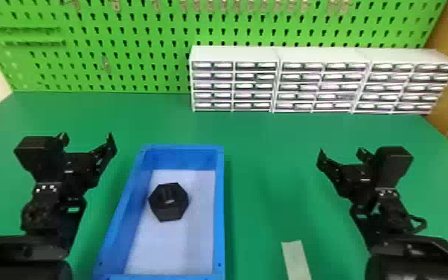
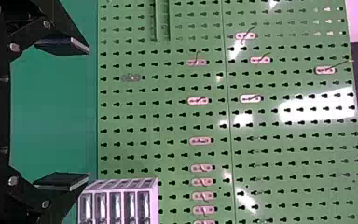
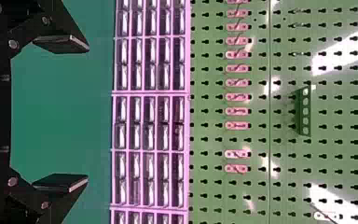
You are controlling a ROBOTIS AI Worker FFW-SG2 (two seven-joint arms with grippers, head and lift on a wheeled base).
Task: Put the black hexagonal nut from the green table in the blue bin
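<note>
In the head view, the black hexagonal nut point(image 1: 169, 202) lies flat on the pale floor of the blue bin point(image 1: 219, 208), near the middle of its width. My left gripper point(image 1: 88, 139) is open to the left of the bin, apart from it and the nut. On the far side, my right gripper point(image 1: 340, 154) is open over the right part of the green table point(image 1: 264, 149). The left wrist view has the left gripper point(image 2: 86, 114) with nothing between its widely parted fingers. In the right wrist view, the right gripper point(image 3: 86, 114) likewise holds nothing.
White drawer cabinets point(image 1: 279, 80) stand along the table's back right, before a green pegboard point(image 1: 122, 48) with small hooks. A pale strip point(image 1: 296, 260) lies on the table near the front, right of the bin.
</note>
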